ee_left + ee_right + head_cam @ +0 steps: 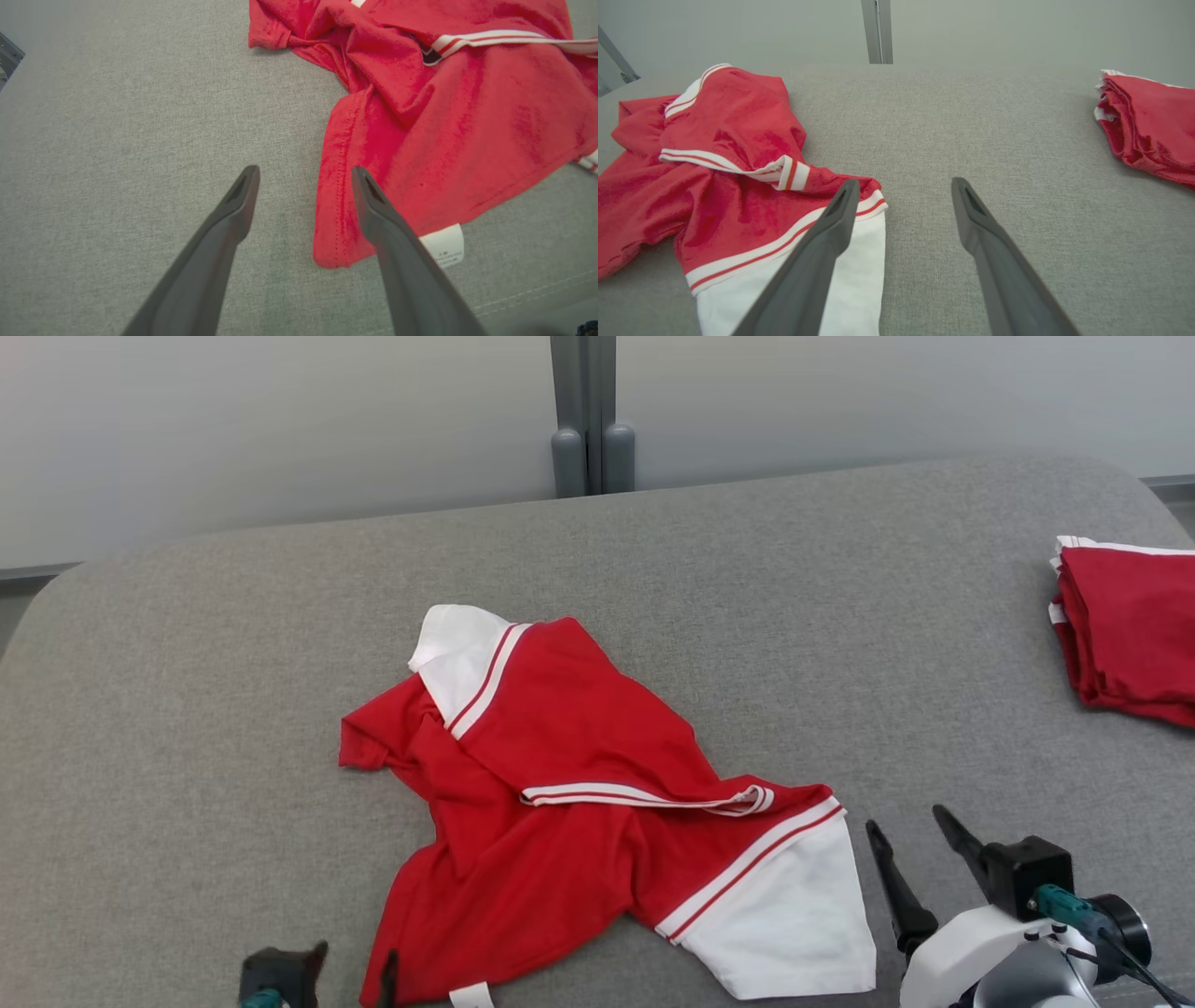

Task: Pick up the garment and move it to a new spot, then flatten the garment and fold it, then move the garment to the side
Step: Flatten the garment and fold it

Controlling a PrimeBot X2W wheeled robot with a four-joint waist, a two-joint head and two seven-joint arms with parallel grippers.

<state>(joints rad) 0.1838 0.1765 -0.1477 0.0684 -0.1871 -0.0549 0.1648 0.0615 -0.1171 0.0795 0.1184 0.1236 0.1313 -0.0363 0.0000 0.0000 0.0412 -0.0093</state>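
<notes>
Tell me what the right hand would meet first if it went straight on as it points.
Likely the bare grey cushion, close beside the shirt, at its white sleeve. The right hand is open and holds nothing; depth is unclear.

The garment (560, 737) is showing bright red, with white sleeve ends (794, 915) and red-and-white stripes. The surface (840, 616) is looking plain grey, the folded stack (1134, 625) red.

Long dark tapered fingers (896, 887), black wrist block (1022, 873), white forearm shell (962, 947), teal connector (1060, 903)
</notes>
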